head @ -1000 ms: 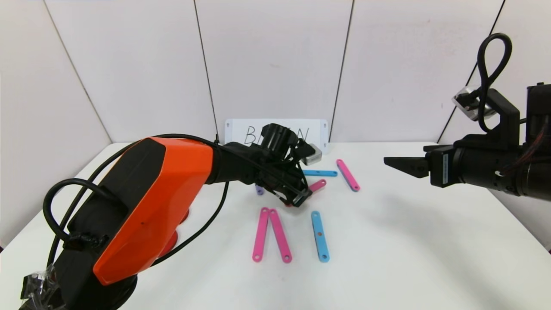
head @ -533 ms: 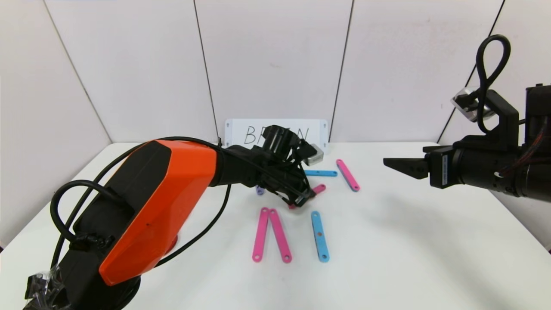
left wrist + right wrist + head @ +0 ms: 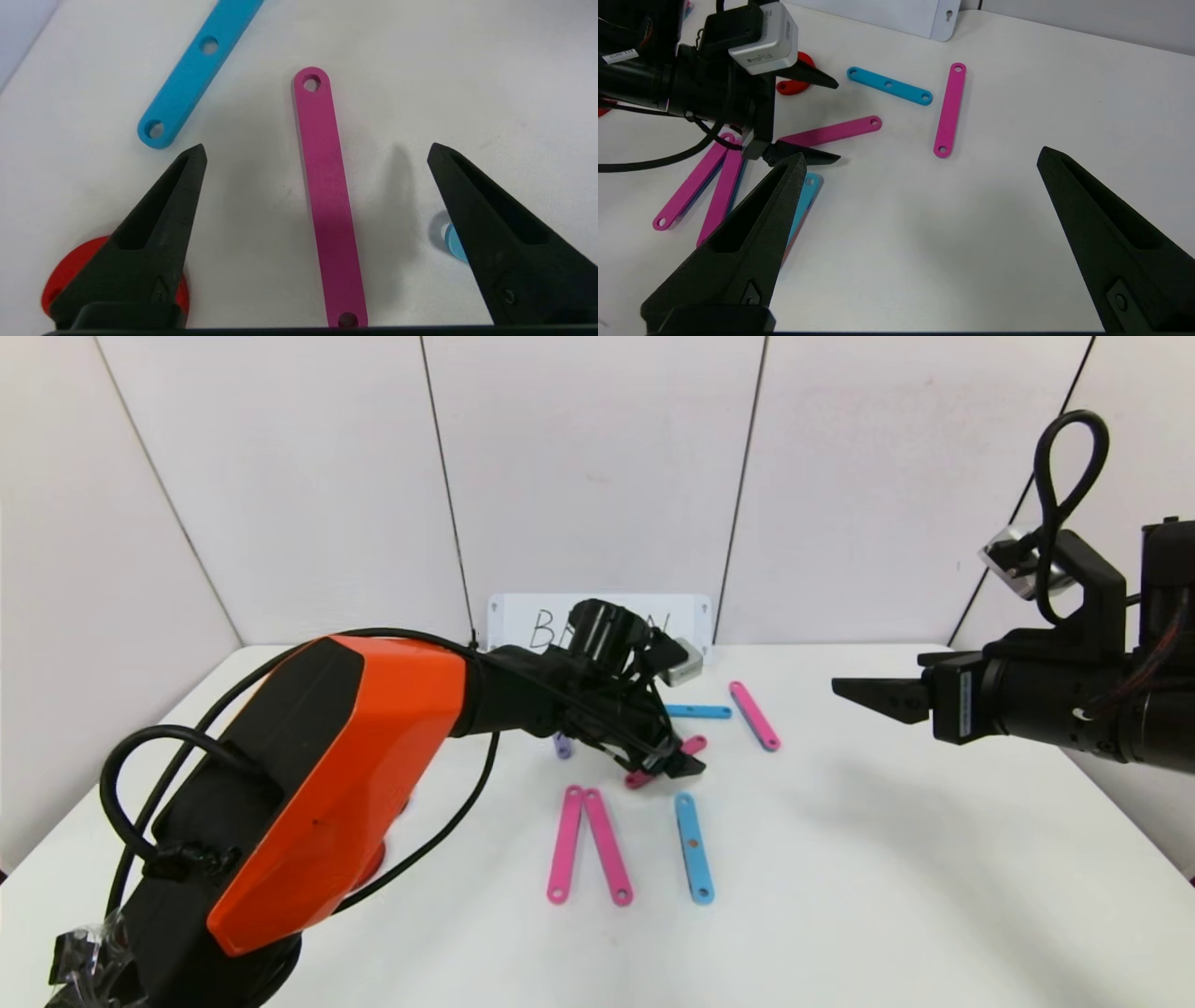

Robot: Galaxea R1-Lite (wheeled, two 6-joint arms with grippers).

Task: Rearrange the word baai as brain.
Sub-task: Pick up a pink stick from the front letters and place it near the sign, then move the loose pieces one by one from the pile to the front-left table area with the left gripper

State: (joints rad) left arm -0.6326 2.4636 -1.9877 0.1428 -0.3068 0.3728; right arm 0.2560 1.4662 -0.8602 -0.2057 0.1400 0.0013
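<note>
The left gripper, fingers spread wide, straddles the flat magenta plastic strip without touching it; the right gripper, likewise spread, hangs well apart from that strip.

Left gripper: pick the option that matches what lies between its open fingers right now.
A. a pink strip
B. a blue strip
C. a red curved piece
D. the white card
A. In the left wrist view the left gripper is open, and the pink strip lies flat on the table between its fingers, touched by neither; the blue strip lies off to one side.
</note>
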